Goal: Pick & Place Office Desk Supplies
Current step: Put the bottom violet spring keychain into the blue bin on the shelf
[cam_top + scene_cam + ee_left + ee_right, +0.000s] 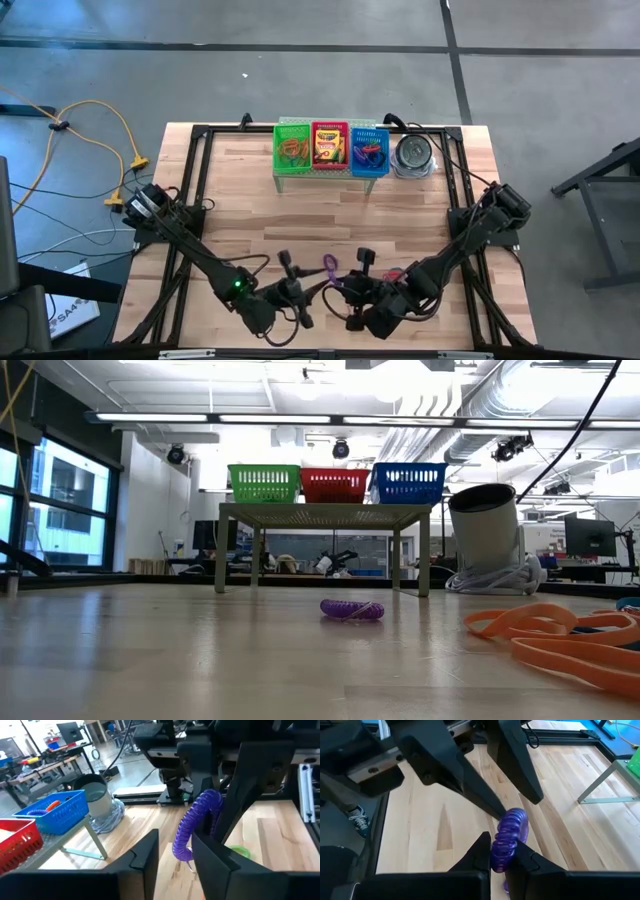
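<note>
A purple coiled band [509, 832] hangs above the near middle of the table, between my two grippers. My right gripper [502, 857] is shut on it. My left gripper [172, 857] faces it, fingers apart, with the band's free end [182, 847] between them, close to one finger [212, 857]. In the high view the two grippers [318, 288] [350, 298] meet nose to nose. Another purple coil [352, 609] lies flat on the table, with orange bands [560, 640] near it. A crayon box [329, 146] lies in the red basket. My left gripper: one finger [492, 807] stands right at the band's free end, and I cannot tell whether it touches it; the other finger is clear of it. My right gripper pinches one end of the purple band [501, 851] between its two fingers, coming slanting down from the table's right. The band sticks out ahead of the fingers in a curve, lifted clear of the table.
A low rack [330, 172] at the far middle carries a green [292, 148], a red [329, 130] and a blue basket [369, 150]. A round tin [413, 153] stands to its right. A green band [240, 851] lies on the wood. A black frame [200, 180] borders the table.
</note>
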{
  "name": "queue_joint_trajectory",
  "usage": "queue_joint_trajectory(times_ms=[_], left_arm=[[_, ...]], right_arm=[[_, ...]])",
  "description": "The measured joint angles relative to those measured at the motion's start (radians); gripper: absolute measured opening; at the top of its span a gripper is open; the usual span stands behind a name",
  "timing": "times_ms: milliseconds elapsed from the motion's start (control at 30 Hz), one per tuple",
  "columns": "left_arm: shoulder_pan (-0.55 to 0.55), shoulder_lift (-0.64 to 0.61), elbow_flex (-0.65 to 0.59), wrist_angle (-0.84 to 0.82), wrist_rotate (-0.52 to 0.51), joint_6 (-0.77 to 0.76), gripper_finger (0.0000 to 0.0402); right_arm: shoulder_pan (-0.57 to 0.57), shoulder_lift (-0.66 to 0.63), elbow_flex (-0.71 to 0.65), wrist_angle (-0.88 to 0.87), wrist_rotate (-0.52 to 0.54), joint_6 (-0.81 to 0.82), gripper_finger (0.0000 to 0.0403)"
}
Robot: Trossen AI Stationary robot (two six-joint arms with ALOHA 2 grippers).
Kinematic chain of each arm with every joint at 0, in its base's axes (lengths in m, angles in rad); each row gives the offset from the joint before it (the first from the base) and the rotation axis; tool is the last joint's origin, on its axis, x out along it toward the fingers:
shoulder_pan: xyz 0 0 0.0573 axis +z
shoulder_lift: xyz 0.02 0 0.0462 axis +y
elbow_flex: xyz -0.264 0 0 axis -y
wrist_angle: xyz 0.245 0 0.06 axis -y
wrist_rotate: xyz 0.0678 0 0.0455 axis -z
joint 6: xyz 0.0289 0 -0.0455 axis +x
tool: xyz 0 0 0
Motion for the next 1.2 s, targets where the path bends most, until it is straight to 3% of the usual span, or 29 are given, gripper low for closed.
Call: queue_joint_trajectory(times_ms=[300, 800, 1033, 1200], left_arm=[[-0.005, 0.0, 0.0, 0.005, 0.087, 0.038, 0.0127], [-0.06, 0.0, 0.0, 0.004, 0.024, 0.122, 0.0127], [-0.12, 0.0, 0.0, 0.0, -0.096, 0.093, 0.0127], [-0.143, 0.0, 0.0, -0.064, -0.074, 0.093, 0.0127]], right_arm=[[0.0, 0.011, 0.0, -0.007, 0.002, 0.0, 0.0018], [0.011, 0.011, 0.0, -0.114, 0.052, 0.093, 0.0018], [0.023, -0.063, 0.0, -0.368, 0.13, 0.27, 0.0018], [0.017, -0.176, 0.0, -0.565, 0.24, 0.411, 0.0018]])
